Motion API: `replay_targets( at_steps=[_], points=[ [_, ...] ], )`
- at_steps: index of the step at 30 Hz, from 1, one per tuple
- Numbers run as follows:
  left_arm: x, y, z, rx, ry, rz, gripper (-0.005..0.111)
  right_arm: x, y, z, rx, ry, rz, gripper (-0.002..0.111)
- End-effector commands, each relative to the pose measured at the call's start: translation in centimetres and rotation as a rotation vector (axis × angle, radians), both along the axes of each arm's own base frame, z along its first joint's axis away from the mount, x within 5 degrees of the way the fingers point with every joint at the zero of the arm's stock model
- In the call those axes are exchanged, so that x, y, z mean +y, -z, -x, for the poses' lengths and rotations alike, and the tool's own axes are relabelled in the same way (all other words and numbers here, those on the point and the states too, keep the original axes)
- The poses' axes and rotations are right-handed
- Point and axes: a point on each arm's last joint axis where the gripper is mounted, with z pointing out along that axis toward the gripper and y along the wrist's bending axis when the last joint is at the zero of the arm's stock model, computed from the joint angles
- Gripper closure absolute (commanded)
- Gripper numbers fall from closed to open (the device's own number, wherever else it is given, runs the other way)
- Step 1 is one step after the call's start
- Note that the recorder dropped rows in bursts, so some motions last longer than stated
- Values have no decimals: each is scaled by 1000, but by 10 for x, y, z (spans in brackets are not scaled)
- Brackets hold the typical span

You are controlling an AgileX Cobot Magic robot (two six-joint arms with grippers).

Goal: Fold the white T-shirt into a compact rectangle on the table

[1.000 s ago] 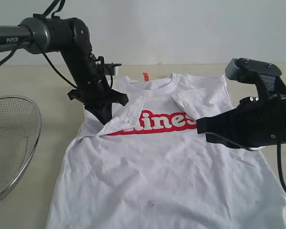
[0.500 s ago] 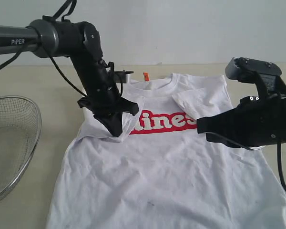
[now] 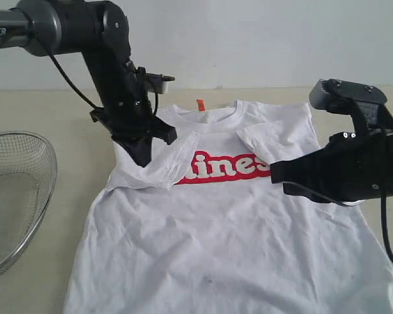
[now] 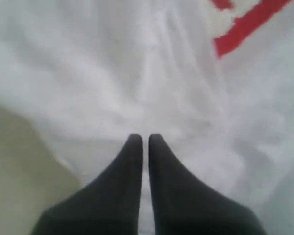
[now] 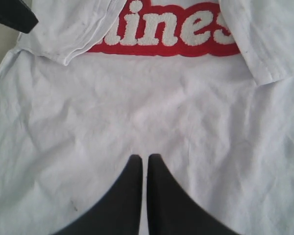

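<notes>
Lying flat on table [image 3: 39, 111], white T-shirt [image 3: 229, 229], red "ines" lettering [image 3: 226, 167]

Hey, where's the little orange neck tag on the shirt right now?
Exterior view: the orange neck tag sits at the collar of the white T-shirt, on its far edge, to the right of the left hand and beyond the red lettering.

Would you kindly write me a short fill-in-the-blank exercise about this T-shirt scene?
The white T-shirt lies with its printed side facing ___. The small tag at its collar is ___. The jaws of the left gripper and the right gripper are ___.
Missing words: up; orange; shut.
</notes>
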Motion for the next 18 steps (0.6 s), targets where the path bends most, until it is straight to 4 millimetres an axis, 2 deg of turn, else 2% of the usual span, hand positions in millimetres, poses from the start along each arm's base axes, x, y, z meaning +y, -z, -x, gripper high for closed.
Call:
replay_targets(
  at_steps=[1,3,5,10,18],
  points=[
    [36,1,-18,-101,-78,-134,102,0,-2,1,-9,-15,6,108],
    [52,5,-33,-166,-120,-117,102,0,-2,1,-9,-15,6,108],
    [57,9,-40,-176,-142,-101,102,0,-2,1,-12,-12,8,108],
    [44,20,-51,-149,-140,23,102,0,-2,0,-20,-6,10,108],
    [41,50,-54,-94,-134,18,102,0,-2,0,-20,-7,10,108]
  ],
)
